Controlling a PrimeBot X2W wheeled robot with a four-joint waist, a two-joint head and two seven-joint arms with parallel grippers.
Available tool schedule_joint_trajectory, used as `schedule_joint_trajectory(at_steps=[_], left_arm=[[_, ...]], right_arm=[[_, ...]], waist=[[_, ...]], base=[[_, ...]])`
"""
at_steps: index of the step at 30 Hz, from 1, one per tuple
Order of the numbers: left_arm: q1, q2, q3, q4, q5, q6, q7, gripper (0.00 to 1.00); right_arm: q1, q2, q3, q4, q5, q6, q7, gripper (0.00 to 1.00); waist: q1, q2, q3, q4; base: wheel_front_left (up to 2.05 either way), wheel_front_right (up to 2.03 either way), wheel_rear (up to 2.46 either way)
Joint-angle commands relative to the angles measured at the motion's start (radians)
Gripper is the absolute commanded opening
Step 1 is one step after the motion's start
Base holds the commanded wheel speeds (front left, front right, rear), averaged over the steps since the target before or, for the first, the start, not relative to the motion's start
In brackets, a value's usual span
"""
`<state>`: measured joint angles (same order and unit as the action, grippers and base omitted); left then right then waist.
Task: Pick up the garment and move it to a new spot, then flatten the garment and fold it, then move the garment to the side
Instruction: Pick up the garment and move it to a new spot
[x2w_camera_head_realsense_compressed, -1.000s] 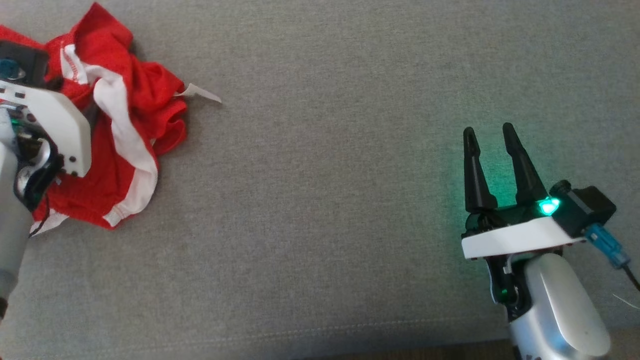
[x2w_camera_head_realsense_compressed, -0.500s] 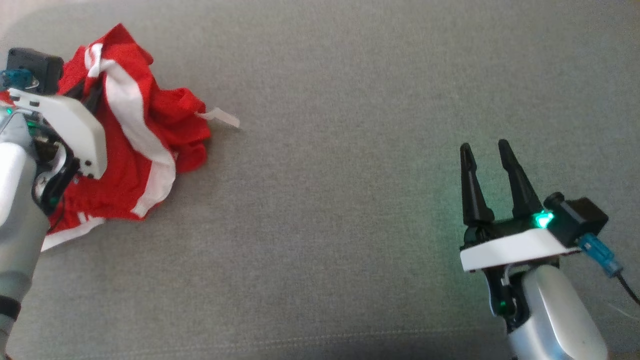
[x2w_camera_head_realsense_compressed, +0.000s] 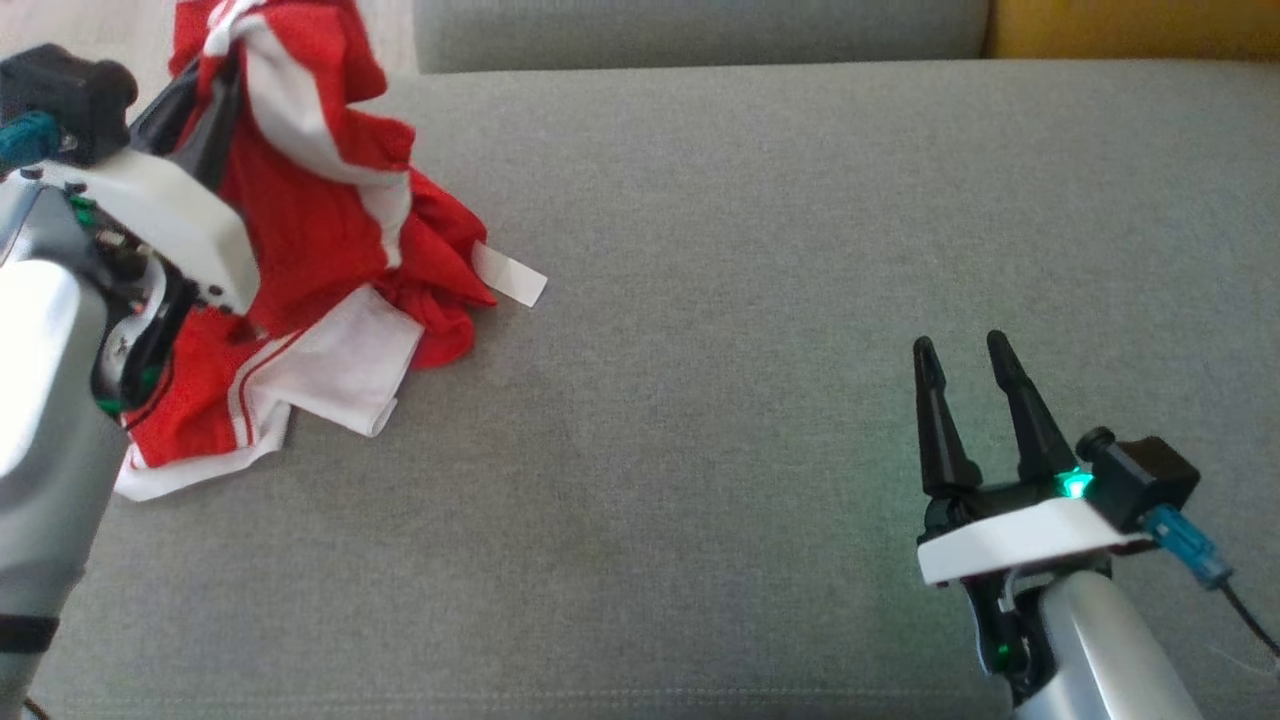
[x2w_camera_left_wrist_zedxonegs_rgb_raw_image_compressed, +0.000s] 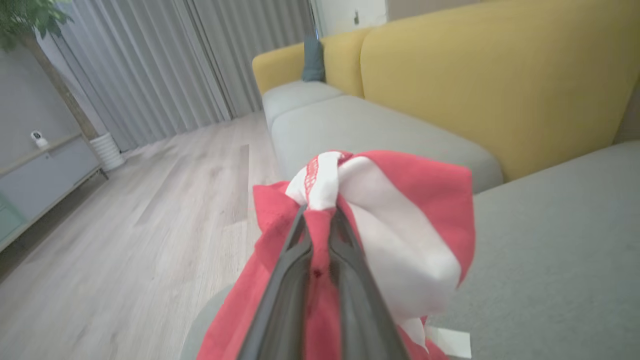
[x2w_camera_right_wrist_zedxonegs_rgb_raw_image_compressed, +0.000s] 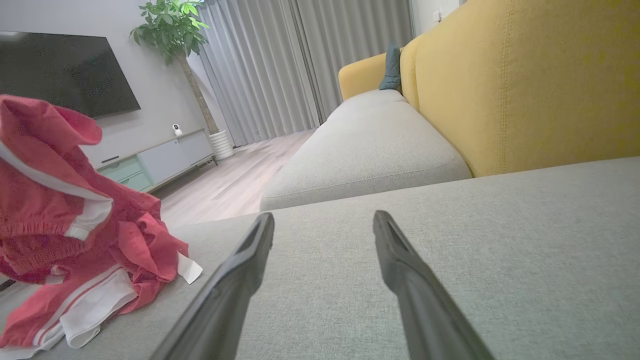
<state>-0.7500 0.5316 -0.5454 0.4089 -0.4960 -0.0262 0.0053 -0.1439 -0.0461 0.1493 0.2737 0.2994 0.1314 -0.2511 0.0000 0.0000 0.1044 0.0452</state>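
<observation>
The garment is red with white stripes and a white tag, and lies bunched at the left end of the grey sofa seat. My left gripper is shut on a fold at its top and holds that part up, while the lower part rests on the cushion. In the left wrist view the two fingers pinch red and white cloth at the gripper. My right gripper hovers open over the seat at the lower right, far from the garment. Nothing sits between the open jaws of the right gripper.
A second grey seat cushion lies beyond the one I work on. The yellow backrest rises along the sofa's far side. A wooden floor, curtains, a plant and a low cabinet lie past the garment's end.
My left gripper has risen with the garment's top, pulling the cloth up into a peak and a little rightward. The head view has shifted, so the cushion's back edge shows. The right arm has risen slightly.
</observation>
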Motion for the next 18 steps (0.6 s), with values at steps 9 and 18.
schedule_joint_trajectory(at_steps=[9,18], left_arm=[[-0.046,-0.004,0.036,-0.251,-0.009,0.048,-0.004,0.0],[-0.036,-0.096,-0.048,-0.328,-0.004,0.063,0.044,0.0]], right_arm=[[0.002,-0.004,0.033,-0.024,0.003,-0.001,-0.011,1.0],[-0.028,-0.004,0.031,-0.064,0.006,-0.001,-0.011,1.0]], waist=[[0.0,0.0,-0.042,-0.039],[0.0,0.0,-0.018,-0.188]], base=[[0.0,0.0,0.0],[0.0,0.0,0.0]])
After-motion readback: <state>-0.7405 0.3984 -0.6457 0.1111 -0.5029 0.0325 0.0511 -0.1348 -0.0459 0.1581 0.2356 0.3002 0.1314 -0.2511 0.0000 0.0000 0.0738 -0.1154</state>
